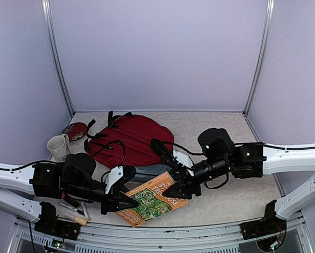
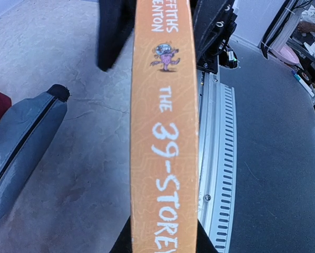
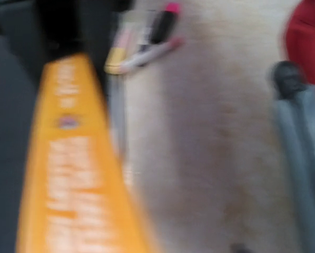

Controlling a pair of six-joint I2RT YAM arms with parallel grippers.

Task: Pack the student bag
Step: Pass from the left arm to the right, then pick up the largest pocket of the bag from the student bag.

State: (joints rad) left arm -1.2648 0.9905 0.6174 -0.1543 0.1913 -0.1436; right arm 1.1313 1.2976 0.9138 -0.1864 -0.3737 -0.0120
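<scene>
**Clerk:** Item one, student bag (image 1: 134, 138). Location?

**Checker:** Taking twelve o'clock as the back wall, it lies at about eleven o'clock on the table (image 1: 226, 137). It is flat, dark red, with its black straps trailing toward ten o'clock.

**Clerk:** Item two, book (image 1: 153, 199).

**Checker:** Orange, green picture on the cover, at six o'clock near the front rail. The cover faces up in the overhead view. The left wrist view shows its spine, reading "THE 39-STOREY". It is held clear of the table.

**Clerk:** Left gripper (image 1: 125, 203)?

**Checker:** Closed on the book at its eight o'clock edge. In the wrist view the black fingers (image 2: 121, 245) press either side of the spine, set only as far apart as the book is thick.

**Clerk:** Right gripper (image 1: 177, 191)?

**Checker:** At the book's two o'clock corner. Its wrist view is blurred, with the spine off to the left of the frame. The jaws do not grip the book; whether they are closing cannot be told.

**Clerk:** Sundries.

**Checker:** Grey zip pouch (image 1: 147, 173), between bag and book, just at five o'clock of the bag. White mug (image 1: 57, 146), nine o'clock edge of the table, upright. A small dark red round thing (image 1: 76, 129) just at one o'clock of the mug, too small to identify. Pens (image 1: 73, 213), in a loose bunch at eight o'clock, beside the left arm's base.
</scene>
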